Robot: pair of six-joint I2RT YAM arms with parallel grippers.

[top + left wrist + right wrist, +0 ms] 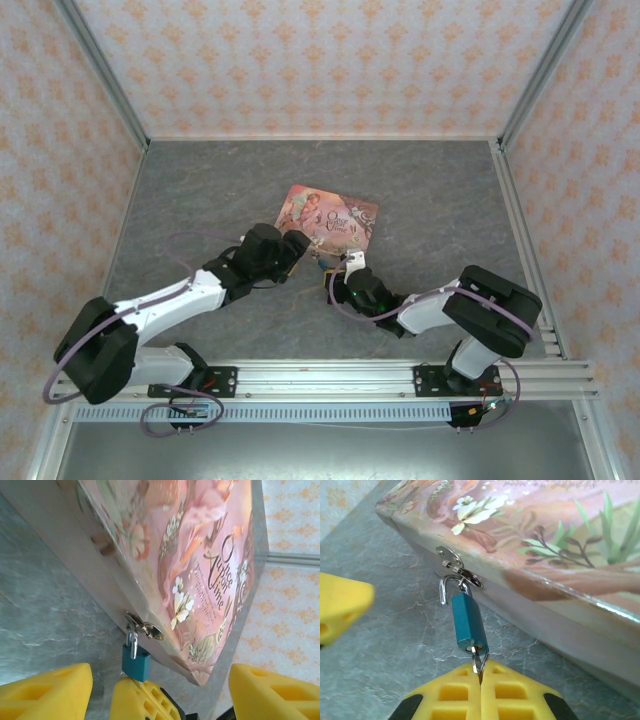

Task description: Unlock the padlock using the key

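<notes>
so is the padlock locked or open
Open. On the padlock, one leg of the shackle stands clear of the teal body; it hangs from the hasp of the tin, key in its base.

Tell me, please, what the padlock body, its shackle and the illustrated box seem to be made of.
Padlock body: probably metal with a teal painted or anodised coat; smooth, faintly glossy faces.
Shackle: bare polished steel-like metal, bright reflections.
Illustrated box: likely printed tinplate, glossy pink artwork with sheen along its edge; could be coated card.
</notes>
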